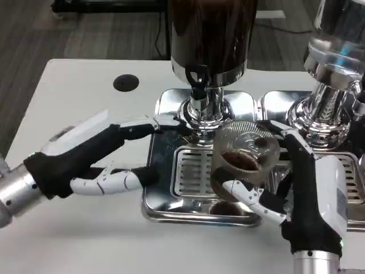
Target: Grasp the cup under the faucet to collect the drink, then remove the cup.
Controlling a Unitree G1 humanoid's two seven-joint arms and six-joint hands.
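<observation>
- Head view, step in hand: judged from the layout, the drink is collected and the transparent plastic cup (pixel 244 157) is being taken away from the faucet (pixel 201 91). The cup holds dark liquid in its lower part.
- Head view, right hand (pixel 302 194): it grips the cup from the cup's right side. One finger (pixel 285 134) wraps around the far rim side; a white-and-black finger (pixel 254 200) curls under the near wall. The cup sits between these, touching both, its mouth tilted towards the camera.
- Head view, cup location: above the slotted grille of the chrome drip tray (pixel 171 197), just in front of and slightly right of the faucet column. Whether its base touches the grille cannot be told.
- Procedure: bring the cup upright before moving it further; the tilt puts the liquid at risk of spilling over the near rim. Withdraw towards the robot, clearing the raised tray edge. Maintain an even grip, since the thin wall is likely to deform under pressure.
- Head view, left hand (pixel 94 160): it holds nothing, fingers extended and slightly apart, upper tips reaching past the left edge of the drip tray to the faucet base, a short gap from the cup. Keep it out of the withdrawal path.
- Head view, surroundings: a second dispenser (pixel 331 74) stands to the right on the white table (pixel 74 240), near the back of the right hand; avoid contact with it.
</observation>
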